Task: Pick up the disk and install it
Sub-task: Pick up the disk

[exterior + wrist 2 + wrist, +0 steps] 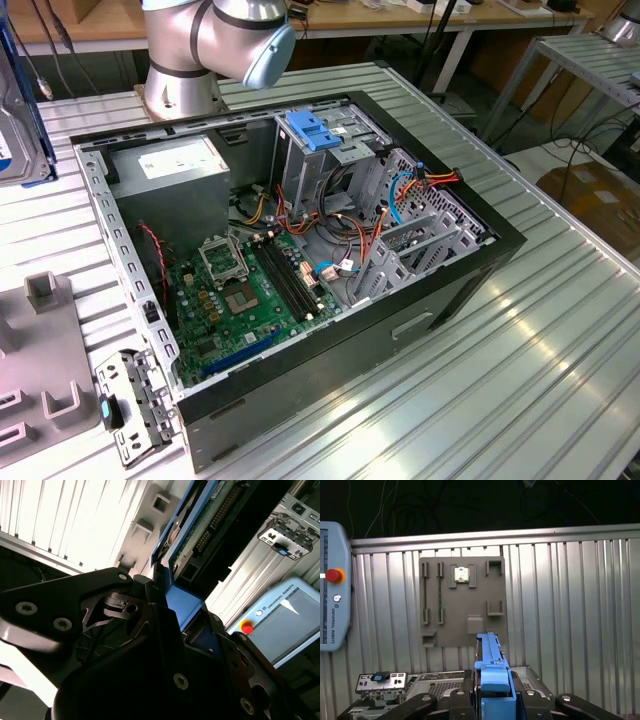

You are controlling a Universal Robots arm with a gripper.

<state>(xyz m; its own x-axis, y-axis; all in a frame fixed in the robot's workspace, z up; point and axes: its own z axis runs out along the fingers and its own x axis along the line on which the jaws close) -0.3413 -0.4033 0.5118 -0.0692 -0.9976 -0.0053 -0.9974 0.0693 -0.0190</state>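
My gripper (pixel 495 700) is clamped on the disk (pixel 490 655), gripping it edge-on by its blue side rails above the worktop (pixel 570 605), well apart from the open computer case (pixel 400 340). The hold looks narrow. I judge the disk could twist or slip, then jam against the drive cage (pixel 320 165) or snag the cables (pixel 375 235).

In the exterior view my arm (pixel 215 40) shows its grey base and blue-capped joint. My gripper (pixel 494 692) points downward, jaws clamped on the disk (pixel 490 652).
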